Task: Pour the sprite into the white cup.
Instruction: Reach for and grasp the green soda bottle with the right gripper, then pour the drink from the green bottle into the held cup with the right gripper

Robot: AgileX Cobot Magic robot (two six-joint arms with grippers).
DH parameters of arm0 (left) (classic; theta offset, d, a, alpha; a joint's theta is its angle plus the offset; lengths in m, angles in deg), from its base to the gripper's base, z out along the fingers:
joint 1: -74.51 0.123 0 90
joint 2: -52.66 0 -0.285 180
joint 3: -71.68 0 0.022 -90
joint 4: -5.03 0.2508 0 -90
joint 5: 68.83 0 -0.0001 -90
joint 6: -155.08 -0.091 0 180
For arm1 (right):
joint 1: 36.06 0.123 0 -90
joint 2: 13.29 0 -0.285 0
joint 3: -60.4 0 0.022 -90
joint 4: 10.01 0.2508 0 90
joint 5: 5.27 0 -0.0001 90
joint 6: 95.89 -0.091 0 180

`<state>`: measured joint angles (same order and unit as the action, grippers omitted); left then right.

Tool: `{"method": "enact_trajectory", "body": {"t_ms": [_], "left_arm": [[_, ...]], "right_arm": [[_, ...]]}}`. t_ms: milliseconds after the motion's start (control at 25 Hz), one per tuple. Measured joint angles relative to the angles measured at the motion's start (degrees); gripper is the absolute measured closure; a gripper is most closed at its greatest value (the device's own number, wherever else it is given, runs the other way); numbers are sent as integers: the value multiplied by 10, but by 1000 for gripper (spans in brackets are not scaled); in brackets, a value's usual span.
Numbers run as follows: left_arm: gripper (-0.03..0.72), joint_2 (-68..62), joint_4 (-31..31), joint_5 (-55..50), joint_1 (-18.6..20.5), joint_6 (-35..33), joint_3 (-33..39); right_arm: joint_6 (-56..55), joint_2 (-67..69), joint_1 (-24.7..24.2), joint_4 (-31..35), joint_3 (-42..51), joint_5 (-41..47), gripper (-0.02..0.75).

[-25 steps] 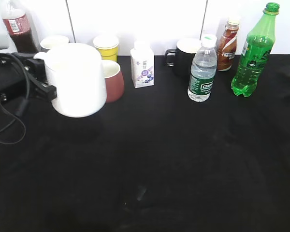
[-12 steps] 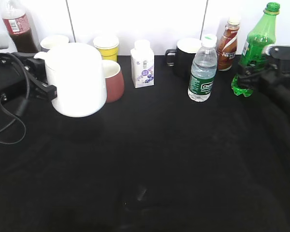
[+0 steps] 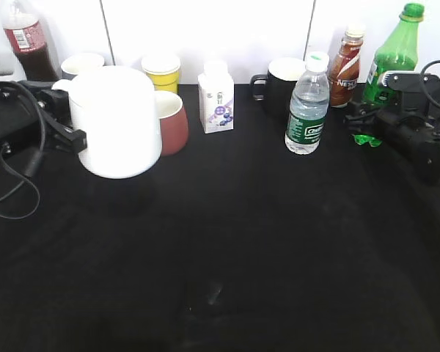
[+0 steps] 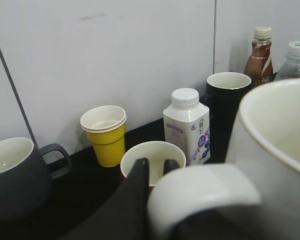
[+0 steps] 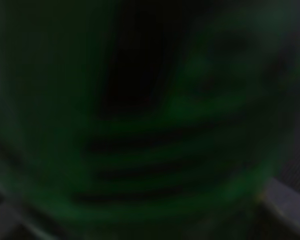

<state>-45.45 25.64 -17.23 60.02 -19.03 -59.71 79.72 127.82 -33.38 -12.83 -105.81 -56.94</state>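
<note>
The white cup stands on the black table at the far left, the left gripper at its handle side; in the left wrist view a dark finger sits against the cup's loop handle, and the jaws are clamped on it. Just right of the white cup, touching or nearly so, is a red cup, with a yellow cup and a grey mug behind it. Further right of the white cup come a small milk bottle, a black mug, a clear water bottle and a brown drink bottle. Well apart from the white cup, at the far right, the sprite stands upright, its lower body masked by the right gripper; the right wrist view is filled by blurred green plastic, and the jaws' state cannot be told.
</note>
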Motion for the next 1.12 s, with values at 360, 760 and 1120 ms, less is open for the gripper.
{"method": "enact_trajectory", "body": {"t_ms": [360,760,1120], "left_arm": [[627,0,0,-1,0,0,0],[627,0,1,9,0,3,0],[627,0,2,9,0,5,0]], "right_arm": [[40,-83,0,-15,68,-31,298],[-30,-342,145,-151,75,147,300],[334,-239,264,-168,-6,188,307]]}}
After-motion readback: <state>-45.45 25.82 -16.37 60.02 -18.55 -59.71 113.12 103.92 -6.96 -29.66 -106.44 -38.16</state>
